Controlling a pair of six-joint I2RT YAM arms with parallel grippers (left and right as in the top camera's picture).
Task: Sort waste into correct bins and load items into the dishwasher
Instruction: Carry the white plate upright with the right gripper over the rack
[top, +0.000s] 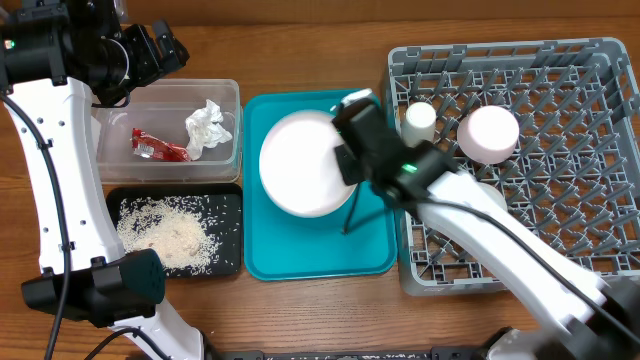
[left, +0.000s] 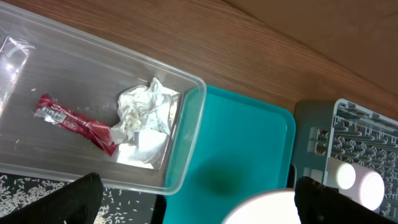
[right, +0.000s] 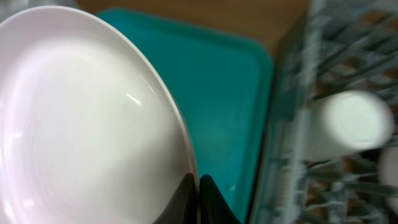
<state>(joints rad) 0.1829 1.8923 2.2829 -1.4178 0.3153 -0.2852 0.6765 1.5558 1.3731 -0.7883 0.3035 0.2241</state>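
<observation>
The white plate (top: 298, 165) sat over the far half of the teal tray (top: 300, 255), and the right tool (right: 198, 190) was clenched on its right rim, with the edge pinched between the two fingers in the wrist view. Whether the plate touched the tray, I couldn't tell. Just right of the tray stood the grey dish rack (top: 560, 230), with a white cup (top: 419, 120) and a white bowl (top: 488, 133) side by side in its far-left part. To the left of the tray, the clear bin (top: 225, 95) held a red wrapper (top: 158, 148) touching a crumpled tissue (top: 207, 128). Nearer, the black tray (top: 225, 205) carried scattered rice (top: 165, 232). The left tool (top: 160, 48) hung over the clear bin, with its fingers spread wide and nothing between them.
</observation>
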